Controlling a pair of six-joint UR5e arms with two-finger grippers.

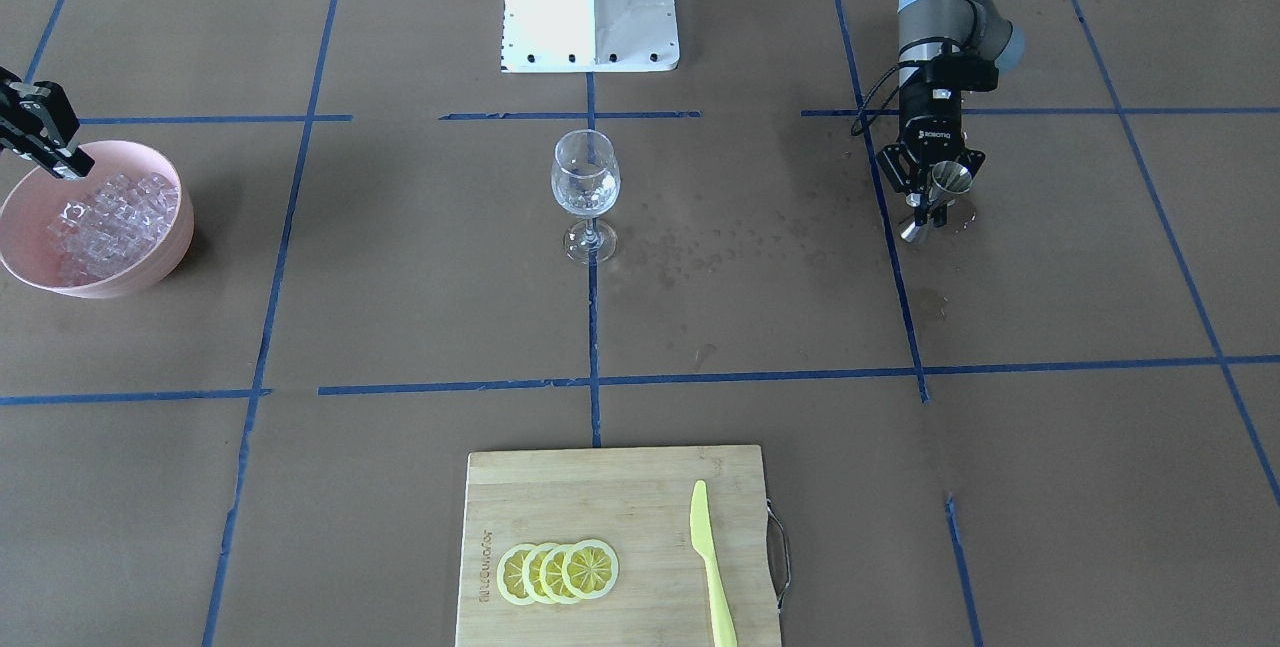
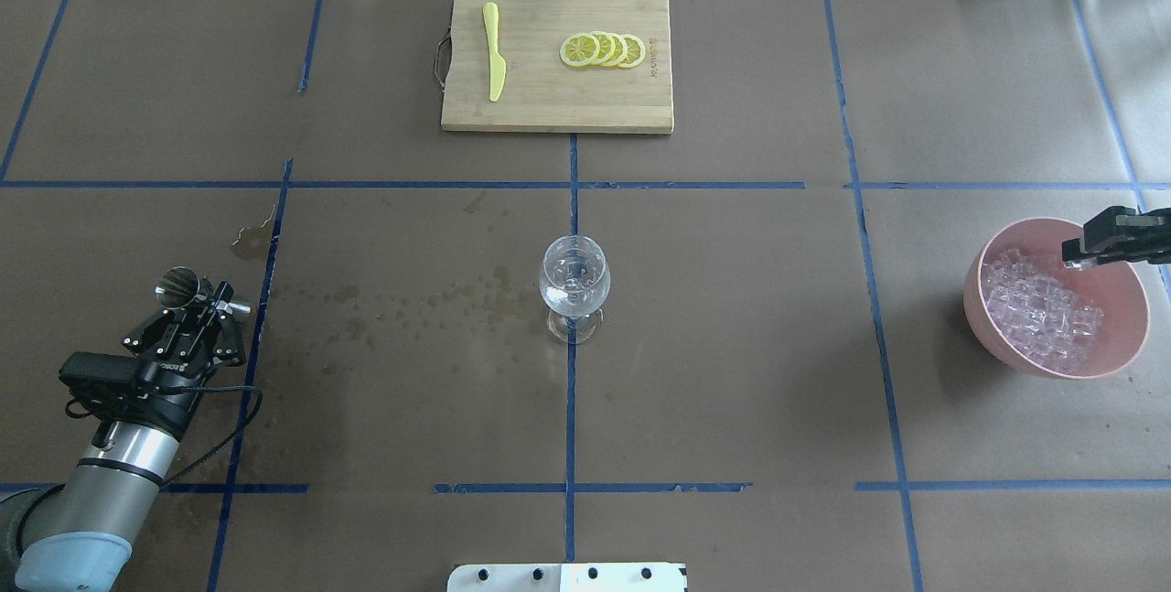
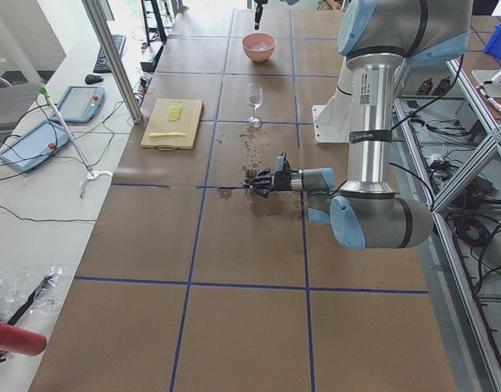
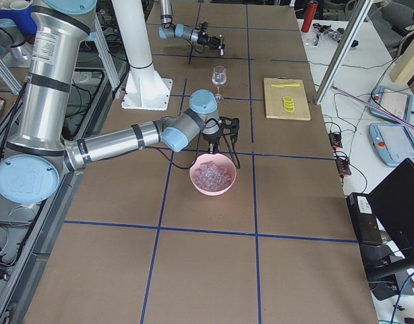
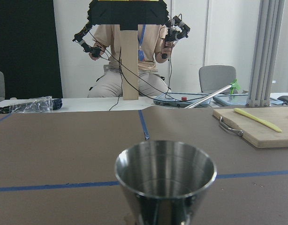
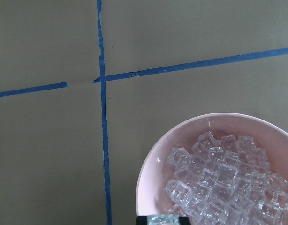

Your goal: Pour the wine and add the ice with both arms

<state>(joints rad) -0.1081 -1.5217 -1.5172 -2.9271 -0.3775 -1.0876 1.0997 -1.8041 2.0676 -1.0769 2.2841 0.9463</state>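
Here, pink bowl (image 2: 1121,349) heaped with ice (image 2: 1043,317), stemmed wine glass (image 2: 574,276), steel jigger (image 2: 178,285).

Ice (image 2: 1043,317) in bowl (image 2: 1125,317) right of glass (image 2: 574,276)

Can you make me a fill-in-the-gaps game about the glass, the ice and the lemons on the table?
1. The ice cubes are piled in a bowl whose colour is ____.
2. On the wooden cutting board the number of lemon slices is ____.
3. The wine glass in the middle of the table is not lying down; it stands ____.

Missing words: pink; four; upright.
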